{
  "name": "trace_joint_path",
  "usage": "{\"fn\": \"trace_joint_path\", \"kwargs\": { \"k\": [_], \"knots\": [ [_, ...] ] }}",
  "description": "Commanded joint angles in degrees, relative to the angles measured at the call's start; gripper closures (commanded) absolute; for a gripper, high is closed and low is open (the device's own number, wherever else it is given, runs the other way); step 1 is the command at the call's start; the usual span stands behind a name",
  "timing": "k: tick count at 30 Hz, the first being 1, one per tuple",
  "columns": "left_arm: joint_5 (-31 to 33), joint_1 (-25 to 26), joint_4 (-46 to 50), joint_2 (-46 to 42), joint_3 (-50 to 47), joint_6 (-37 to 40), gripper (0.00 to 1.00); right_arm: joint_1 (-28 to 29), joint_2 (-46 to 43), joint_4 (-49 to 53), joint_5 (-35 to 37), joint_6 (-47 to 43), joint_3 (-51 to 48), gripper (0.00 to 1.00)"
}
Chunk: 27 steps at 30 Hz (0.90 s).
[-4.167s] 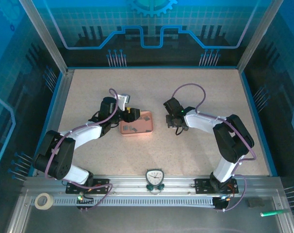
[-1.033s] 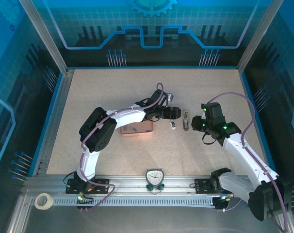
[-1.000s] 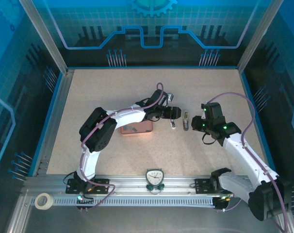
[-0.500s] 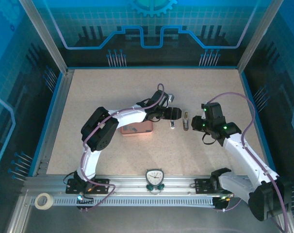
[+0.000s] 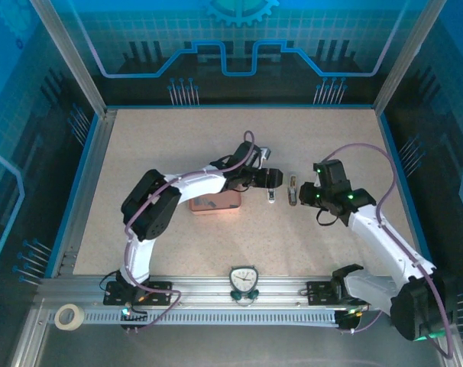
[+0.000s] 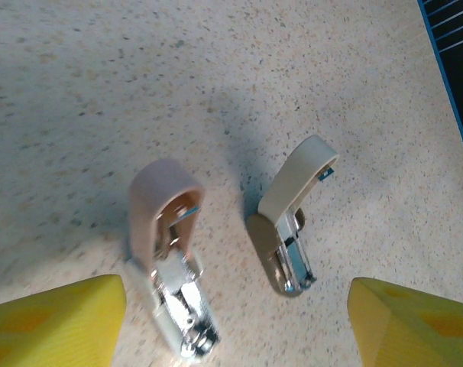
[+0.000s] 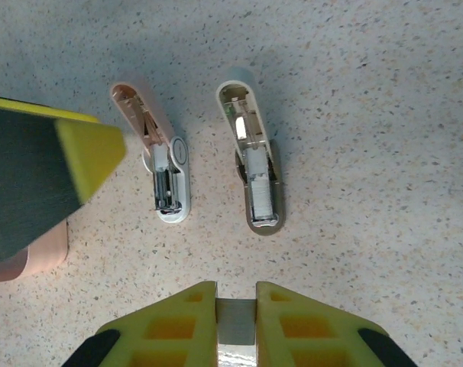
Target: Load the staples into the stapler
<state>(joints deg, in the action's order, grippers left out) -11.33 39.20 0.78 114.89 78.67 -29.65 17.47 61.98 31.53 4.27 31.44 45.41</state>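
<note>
Top view: both arms reach in to about the table's ctr, a bit toward its right edge. The stapler point(image 5: 271, 196), white w/ pale pink lid, lies flat there, hinged wide open, lid laid back and metal magazine exposed. Just beside it on the right-edge side, not touching, lies a second stapler point(image 5: 293, 189), beige/olive, also open. Salmon-pink tray point(image 5: 214, 202) sits toward the left edge from both, partly under the L forearm. L gripper point(image 5: 271, 177) hangs just over the far end of the stapler; in its wrist cam the yellow fingertips point(image 6: 56, 313) stand wide apart at the bottom corners w/ nothing btwn them but table point(image 6: 216, 92), and both staplers lie ahead of them. R gripper point(image 5: 308, 196) is just beside the second stapler on the right-edge side. In the R wrist cam its fingers point(image 7: 166, 329) are nearly together, pinching a small pale grey piece, prob. a staple strip point(image 7: 235, 321), well above the table on the near side of the two open magazines.
</note>
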Motion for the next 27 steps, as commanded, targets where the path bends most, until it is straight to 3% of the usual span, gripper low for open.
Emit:
{"fn": "trace_joint_path", "kwargs": {
  "k": [1, 15, 27],
  "knots": [
    [1.3, -2.4, -1.5, -6.7, -3.6, 1.7, 0.22, 2.5, 2.5, 0.9, 1.5, -0.2, 3.2, 0.84],
    [4.9, -13.4, -7.7, -20.4, -20.7, 5.6, 0.18, 11.3, 19.8, -2.7, 8.2, 0.5, 12.1, 0.84],
    [6.1, -17.4, -13.6, -23.7, -27.3, 8.1, 0.17, 13.0, 31.2, -6.6, 10.0, 1.3, 15.6, 0.84]
  ]
}}
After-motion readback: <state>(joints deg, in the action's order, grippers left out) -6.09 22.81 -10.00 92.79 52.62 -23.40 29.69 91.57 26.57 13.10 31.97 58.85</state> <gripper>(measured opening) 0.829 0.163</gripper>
